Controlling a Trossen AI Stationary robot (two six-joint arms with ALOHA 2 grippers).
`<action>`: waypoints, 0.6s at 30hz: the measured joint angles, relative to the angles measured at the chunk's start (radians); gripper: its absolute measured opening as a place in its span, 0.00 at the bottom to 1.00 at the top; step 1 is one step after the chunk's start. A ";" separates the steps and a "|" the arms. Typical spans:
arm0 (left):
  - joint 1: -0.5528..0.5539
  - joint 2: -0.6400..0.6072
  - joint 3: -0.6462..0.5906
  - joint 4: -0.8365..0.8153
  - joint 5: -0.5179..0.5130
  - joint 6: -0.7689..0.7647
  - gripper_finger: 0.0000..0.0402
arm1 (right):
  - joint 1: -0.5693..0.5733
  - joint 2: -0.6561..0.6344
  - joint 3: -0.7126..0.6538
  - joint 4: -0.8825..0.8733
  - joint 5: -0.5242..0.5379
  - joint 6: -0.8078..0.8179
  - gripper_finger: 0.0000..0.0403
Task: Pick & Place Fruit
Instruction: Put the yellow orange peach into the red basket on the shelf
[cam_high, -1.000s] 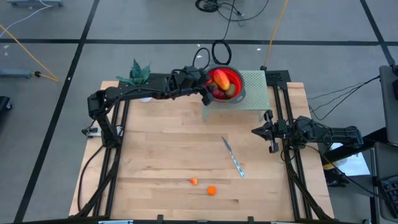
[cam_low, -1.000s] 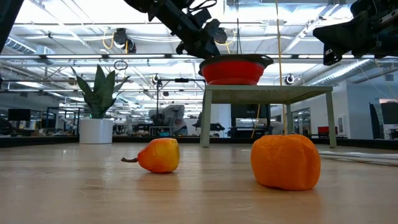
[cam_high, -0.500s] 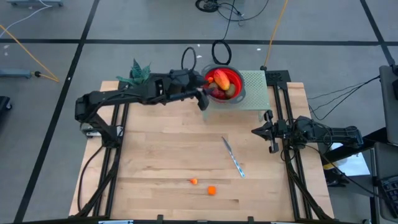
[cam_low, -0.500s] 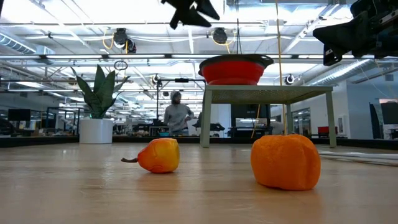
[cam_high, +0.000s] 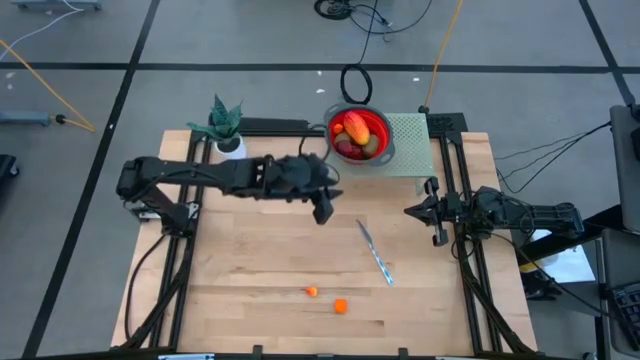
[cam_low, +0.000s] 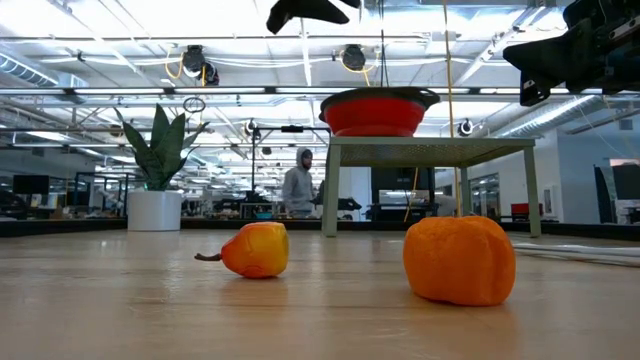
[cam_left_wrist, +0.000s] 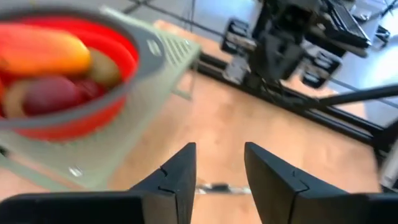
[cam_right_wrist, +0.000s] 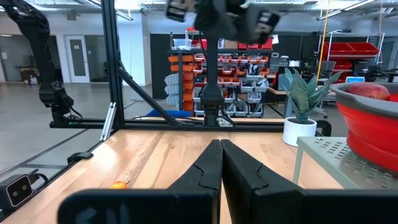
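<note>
The left gripper (cam_high: 323, 205) has drawn back from the bowl (cam_high: 383, 135) to mid-table. From above, fruit (cam_high: 352, 130) fills the bowl; two orange pieces (cam_high: 340, 306) lie near the front edge. The low view shows those two close up. The left wrist view shows its jaws parted, empty. The right gripper (cam_right_wrist: 220, 163) waits closed at the table's right edge.

Bright overhead lighting, soft shadows; left wrist view motion-blurred

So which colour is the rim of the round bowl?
Grey rim on the red round bowl; left wrist view.
</note>
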 joint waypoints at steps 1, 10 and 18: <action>-0.013 0.000 0.000 -0.013 0.001 -0.021 0.32 | 0.000 0.000 0.000 0.000 0.000 0.000 0.00; -0.121 0.000 0.000 -0.097 0.001 -0.169 0.28 | 0.000 0.000 0.000 0.000 0.000 0.000 0.00; -0.188 0.007 0.000 -0.110 0.000 -0.294 0.28 | 0.000 0.000 0.000 0.000 0.000 0.000 0.00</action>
